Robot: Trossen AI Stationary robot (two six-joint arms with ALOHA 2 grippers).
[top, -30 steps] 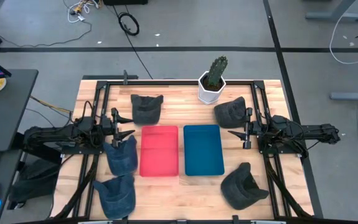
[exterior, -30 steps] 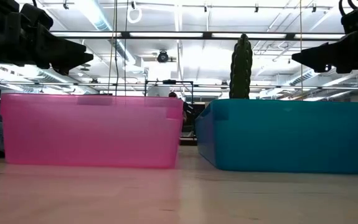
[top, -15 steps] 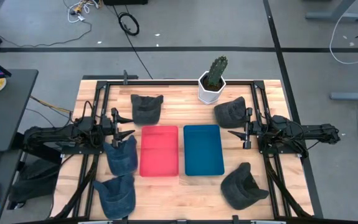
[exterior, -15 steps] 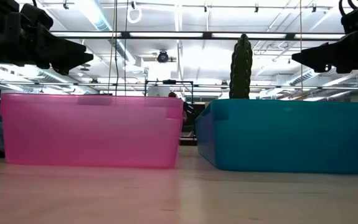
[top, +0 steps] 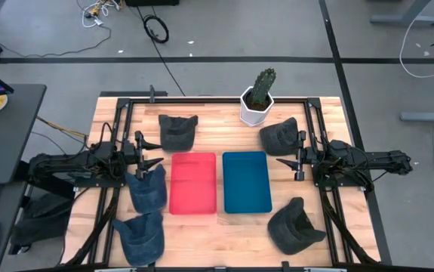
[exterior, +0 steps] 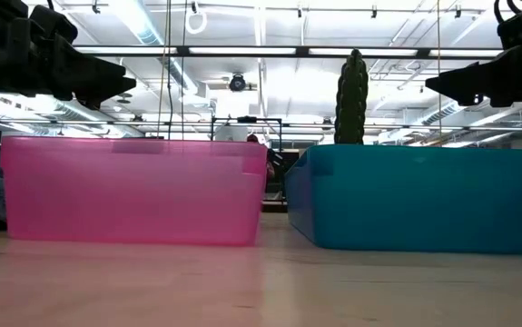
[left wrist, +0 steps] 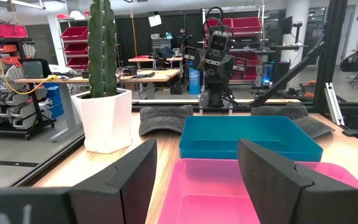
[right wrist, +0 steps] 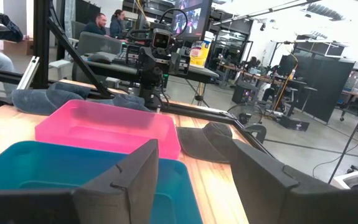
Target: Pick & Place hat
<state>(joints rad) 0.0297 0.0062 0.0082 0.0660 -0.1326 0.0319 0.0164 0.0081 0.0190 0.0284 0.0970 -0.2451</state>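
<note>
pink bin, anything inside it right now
Nothing shows inside the pink bin: from above its floor is bare, with no hat in it. The left wrist view sees only part of its inside, bare too; nothing covers the rest from above.

Two bins side by side at frame centre in the high view: one bin (top: 193, 183) left, other bin (top: 246, 181) right, nearly touching. Cactus (top: 259, 96) above the right bin, near the table's (top: 224, 132) upper edge. Hats around the bins: upper left (top: 178, 131), left (top: 148, 187), lower left (top: 140, 236), upper right (top: 279, 137), lower right (top: 292, 227).
</note>
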